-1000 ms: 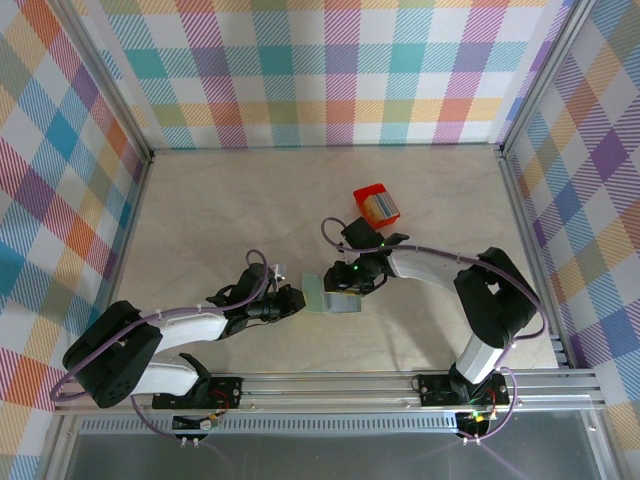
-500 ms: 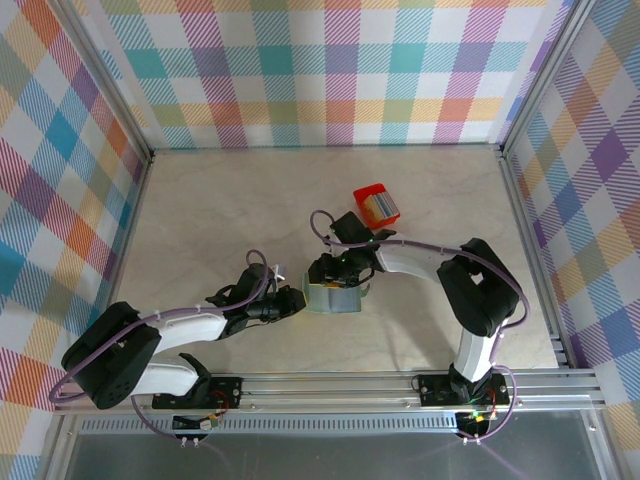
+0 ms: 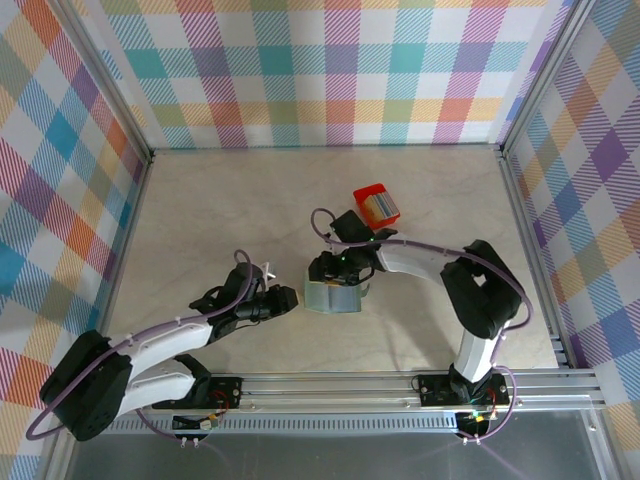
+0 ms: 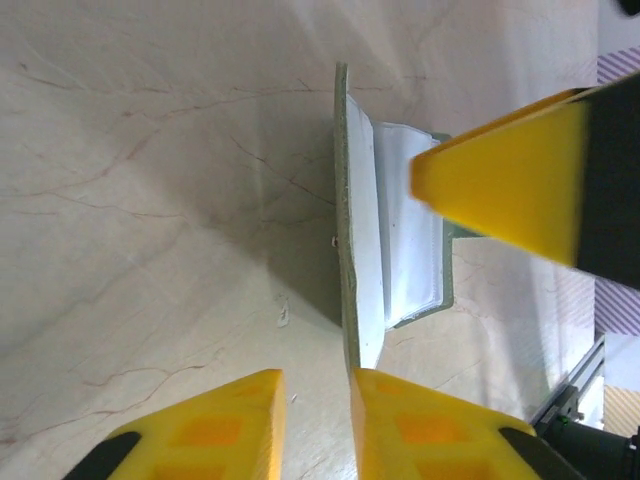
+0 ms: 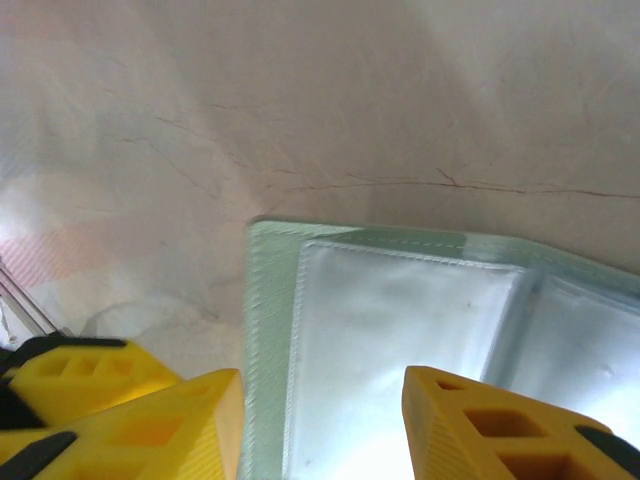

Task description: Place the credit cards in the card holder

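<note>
Two broad stretches of bare, pale marbled tabletop (image 3: 200, 210) lie open: the back part of the left half out to the checked fabric wall (image 3: 60, 220), and the far strip under the back wall. At the near side the room ends at the ribbed aluminium rail (image 3: 330, 383).

The black left gripper with yellow fingers (image 3: 290, 300) lies low just left of centre, pointing right. In its wrist view the fingers (image 4: 200, 435) are parted by a narrow slot with only tabletop in it, so it grips nothing. The holder's near edge ends right at one fingertip.

The small grey-green bifold card holder (image 3: 325, 298) sits near the table's middle, just beside that gripper and well clear of every wall. It is open. From the left wrist its outer leaf shows edge-on as a thin green line, with whitish pockets behind it. From the right wrist it shows a pale green stitched border around glossy clear pockets, two panels meeting at a fold.

The black right gripper (image 3: 336, 276) comes onto the holder from the far side. Its yellow fingers (image 5: 500, 430) stand about half apart, one just off the holder's left edge and one over a clear pocket, pinching nothing that I can see.

Farther back and right, apart from the holder, a small red open box (image 3: 372, 192) holds thin credit cards (image 3: 381, 209), yellow and pale grey. Beyond the right arm, bare table runs to the right wall's metal frame.
</note>
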Tool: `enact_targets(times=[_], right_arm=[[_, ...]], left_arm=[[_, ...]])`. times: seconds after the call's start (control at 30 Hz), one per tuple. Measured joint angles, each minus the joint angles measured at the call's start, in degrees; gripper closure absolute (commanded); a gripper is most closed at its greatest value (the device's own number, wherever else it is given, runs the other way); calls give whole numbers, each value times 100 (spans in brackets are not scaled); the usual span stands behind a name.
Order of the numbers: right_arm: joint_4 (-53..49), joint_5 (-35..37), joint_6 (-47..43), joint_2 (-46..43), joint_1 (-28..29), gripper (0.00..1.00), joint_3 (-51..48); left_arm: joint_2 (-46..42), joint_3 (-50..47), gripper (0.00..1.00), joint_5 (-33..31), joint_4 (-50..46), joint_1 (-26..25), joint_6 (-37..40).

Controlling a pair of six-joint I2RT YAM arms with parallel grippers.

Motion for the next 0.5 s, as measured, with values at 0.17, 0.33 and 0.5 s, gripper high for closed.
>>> enact_targets(times=[0.17,0.33,0.5], right_arm=[[-109,273,-415,-1432,-439,50,-466],[-70,363,-758,-2671,-1325,43,-1001],[66,927,-883,-3703,-1635,28,-1650]], left_arm=[[-793,13,45,-315,-590,195,295],[-1633,42,22,-654,-800,400,623],[-1884,256,13,-671,-901,824,964]])
